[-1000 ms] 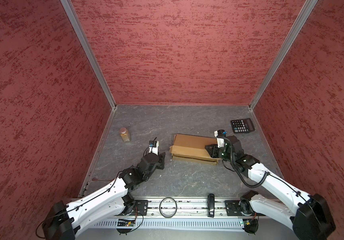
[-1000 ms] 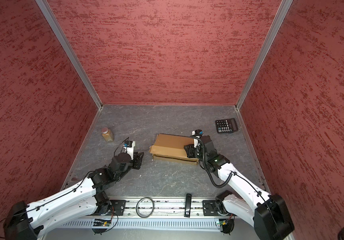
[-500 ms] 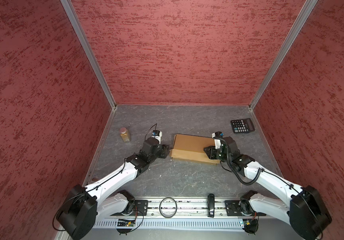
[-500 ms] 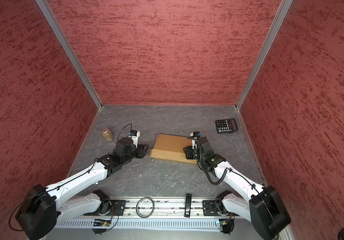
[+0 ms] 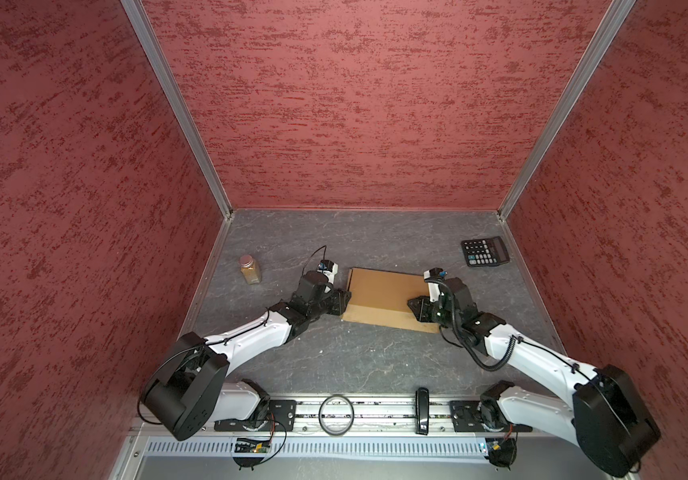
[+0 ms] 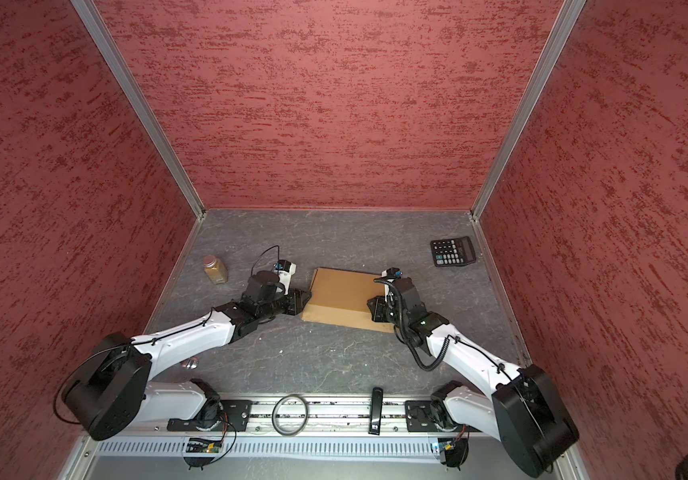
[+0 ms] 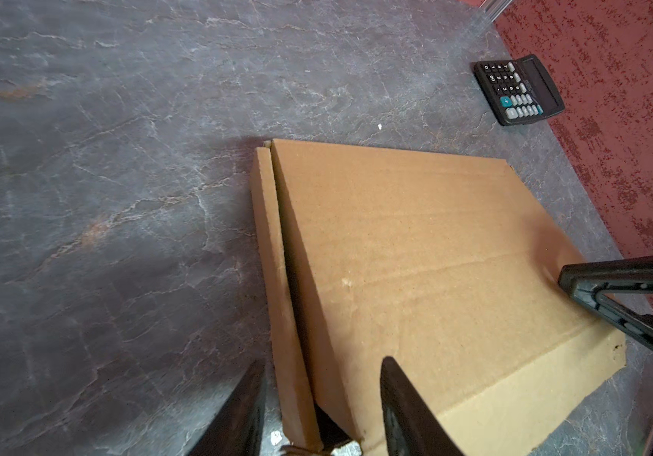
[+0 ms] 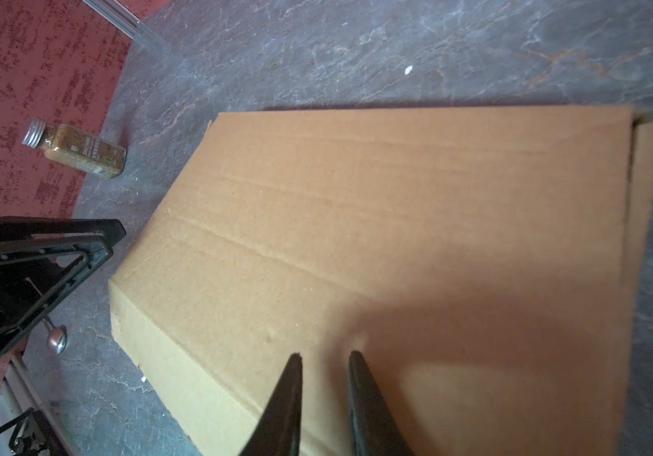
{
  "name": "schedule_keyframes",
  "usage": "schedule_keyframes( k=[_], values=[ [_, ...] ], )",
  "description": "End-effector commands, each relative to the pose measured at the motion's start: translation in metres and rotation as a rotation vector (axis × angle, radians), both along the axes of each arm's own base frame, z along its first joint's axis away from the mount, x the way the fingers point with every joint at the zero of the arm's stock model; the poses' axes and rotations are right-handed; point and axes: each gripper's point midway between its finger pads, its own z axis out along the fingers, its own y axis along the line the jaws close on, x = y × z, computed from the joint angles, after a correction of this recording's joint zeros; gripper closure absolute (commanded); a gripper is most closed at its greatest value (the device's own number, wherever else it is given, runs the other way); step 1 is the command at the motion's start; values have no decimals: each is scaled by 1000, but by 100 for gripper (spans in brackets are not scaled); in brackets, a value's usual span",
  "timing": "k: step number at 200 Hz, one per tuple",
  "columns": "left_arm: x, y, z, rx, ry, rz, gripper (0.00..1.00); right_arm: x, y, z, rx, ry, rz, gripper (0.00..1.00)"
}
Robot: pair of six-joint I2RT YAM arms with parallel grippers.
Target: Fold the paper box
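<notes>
Paper box (image 5: 383, 297) lies flat around the middle of the tabletop (image 5: 354, 361), lid down. Left claw (image 7: 319, 361) stands half-wide at the box's left end, its fingers straddling the upright side wall. Right claw (image 8: 324, 355) is narrow and grips nothing, its tips over the lid near the right end. Farther back, a spice jar (image 5: 250, 270) stands near the left edge, and a calculator (image 5: 484, 251) lies by the far right corner.
</notes>
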Motion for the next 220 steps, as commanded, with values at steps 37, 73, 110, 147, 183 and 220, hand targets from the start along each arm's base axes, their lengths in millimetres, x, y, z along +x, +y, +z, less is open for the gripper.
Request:
schedule_keyframes(
  k=[37,73,110,147,183,220],
  values=[
    [8,-7,-19,5,15,-9,57,-2,-8,-9,-4,7,-60,77],
    [9,-5,-32,19,32,6,59,-4,-10,-16,-12,21,-69,77],
    [7,-4,-43,43,49,13,62,-5,-15,-25,-25,39,-91,77],
    [4,-5,-52,64,67,12,63,-4,-16,-29,-33,48,-101,77],
    [5,-6,-49,59,62,16,64,-1,-16,-24,-36,35,-104,77],
    [10,-7,-23,42,24,19,64,7,-14,-1,-31,-17,-107,74]
  ],
)
